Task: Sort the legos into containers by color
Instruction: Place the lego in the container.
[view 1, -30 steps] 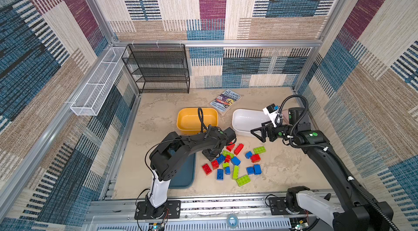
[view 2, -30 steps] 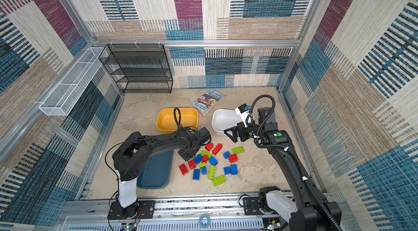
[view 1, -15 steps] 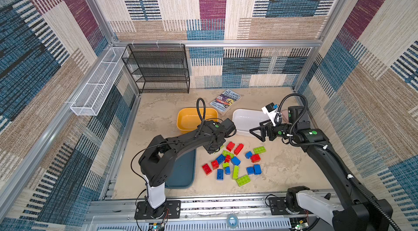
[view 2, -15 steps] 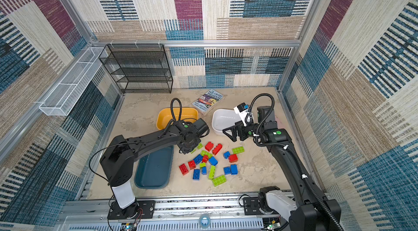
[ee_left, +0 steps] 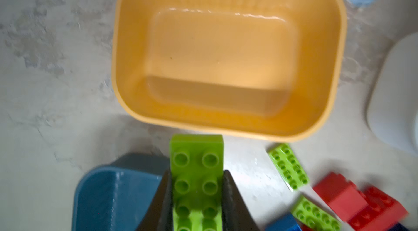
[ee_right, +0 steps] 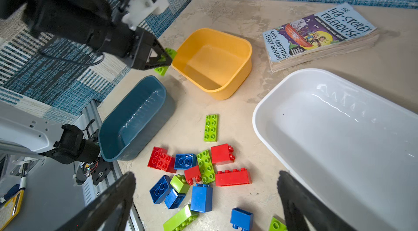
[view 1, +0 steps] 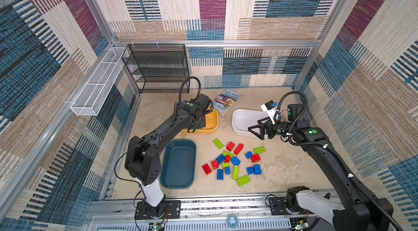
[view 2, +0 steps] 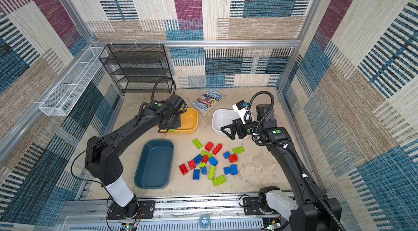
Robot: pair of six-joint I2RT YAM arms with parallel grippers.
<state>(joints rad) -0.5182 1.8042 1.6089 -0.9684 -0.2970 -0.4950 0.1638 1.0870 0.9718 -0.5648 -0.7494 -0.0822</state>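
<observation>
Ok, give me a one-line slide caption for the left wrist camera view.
Left gripper, shut on a lime green brick, holds it just short of the empty yellow bin.

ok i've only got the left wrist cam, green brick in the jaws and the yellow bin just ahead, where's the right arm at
observer: The right gripper hangs open in the air beside the white bin, holding nothing.
operator: anything in that white bin yet
observer: No, the right wrist view shows it empty.
operator: and the teal one, i only see a corner
observer: The teal bin is empty too, in both top views.
</observation>
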